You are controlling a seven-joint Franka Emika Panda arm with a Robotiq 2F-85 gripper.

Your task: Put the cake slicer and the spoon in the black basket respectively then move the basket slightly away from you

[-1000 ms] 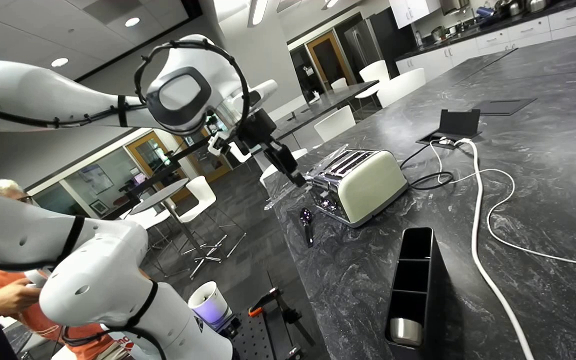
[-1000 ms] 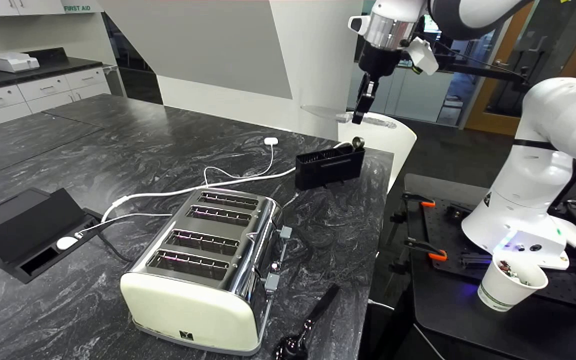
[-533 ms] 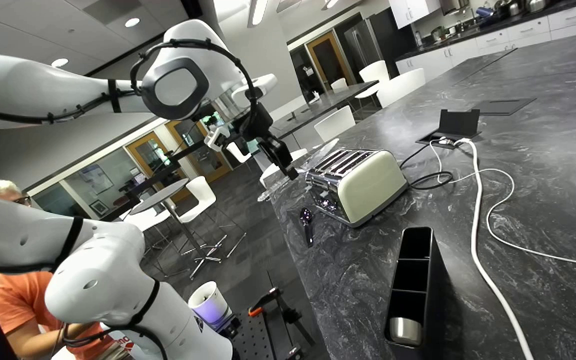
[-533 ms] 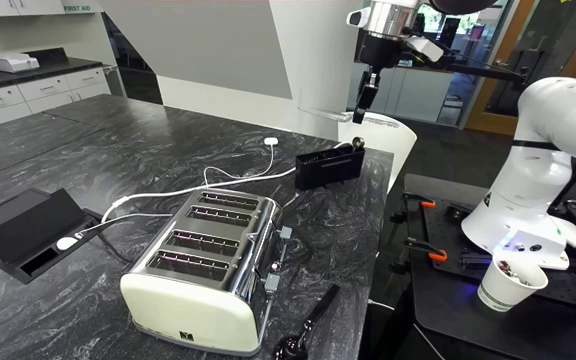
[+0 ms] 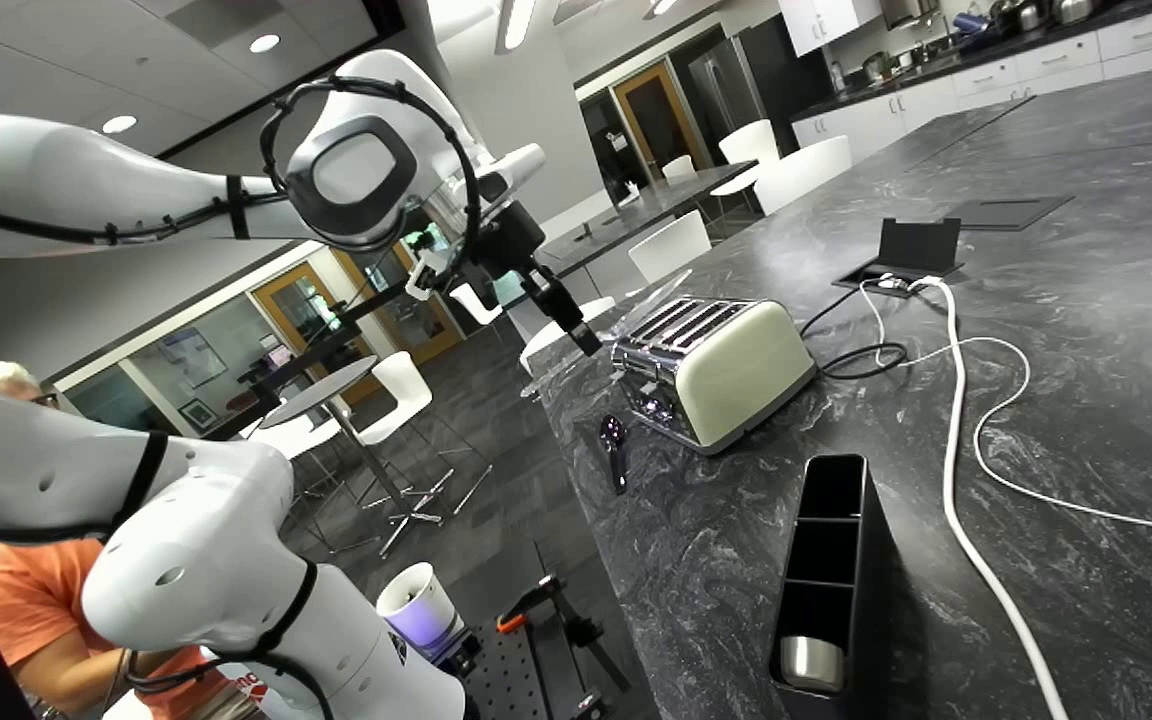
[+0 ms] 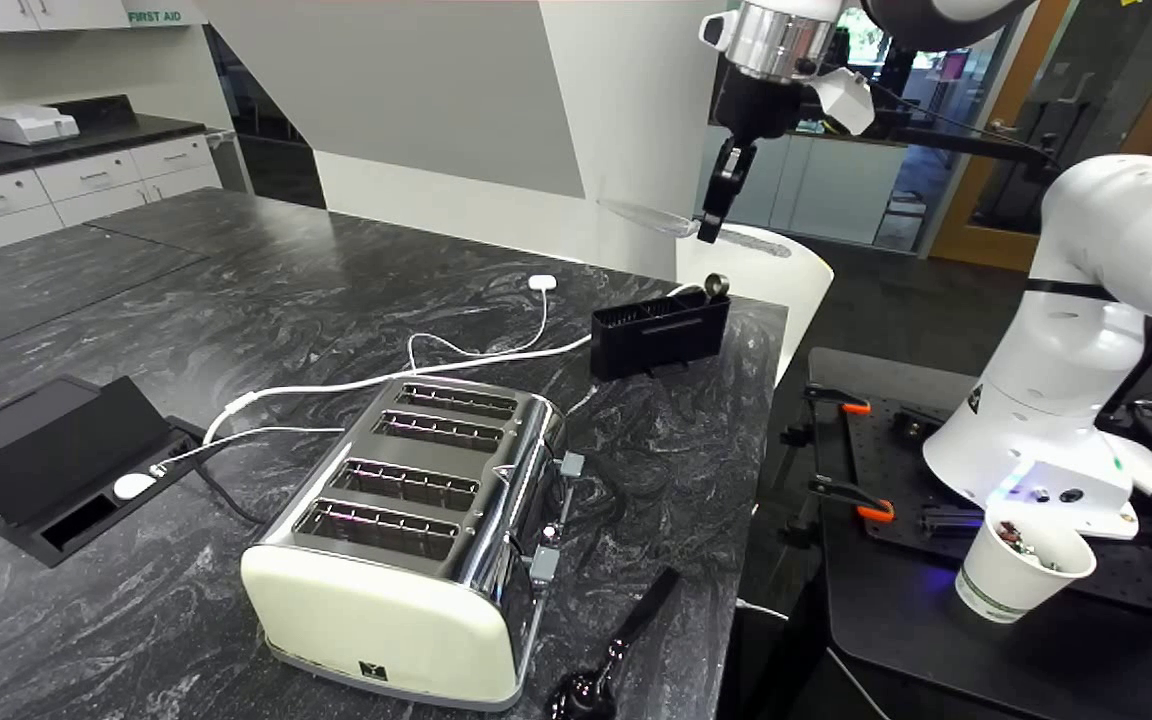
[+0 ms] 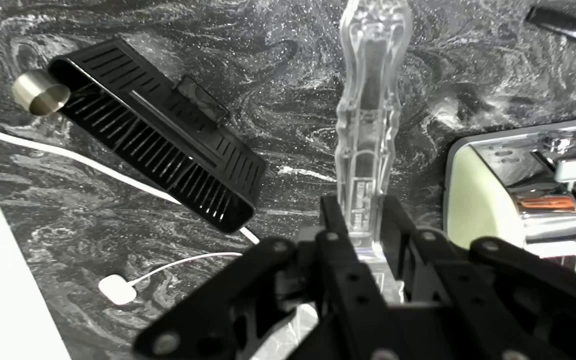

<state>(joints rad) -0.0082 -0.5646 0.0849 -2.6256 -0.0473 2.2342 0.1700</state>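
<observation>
The cake slicer [image 7: 370, 115] is clear plastic with a wavy handle, and my gripper [image 7: 359, 202] is shut on it. It hangs in the air near the counter's edge, handle toward the robot's base; its see-through blade [image 6: 644, 215] extends the opposite way. Much of that blade is hidden behind the jaws in the wrist view. The black basket [image 6: 658, 345] stands upright on the counter, below and apart from the slicer, with divided compartments in an exterior view [image 5: 874, 600]. A dark spoon [image 5: 615, 458] lies flat beside the toaster; only its handle [image 7: 570, 26] enters the wrist view.
A cream and chrome toaster [image 6: 376, 620] sits on the counter beside the spoon. A round metal piece [image 7: 42, 93] sticks up from the basket's end compartment. White cables [image 5: 956, 440] run behind the basket to an open outlet hatch [image 6: 66, 450].
The arm has shifted slightly, lifting the gripper and the held slicer a little and turning the wrist somewhat. Basket, spoon and toaster stay where they were.
</observation>
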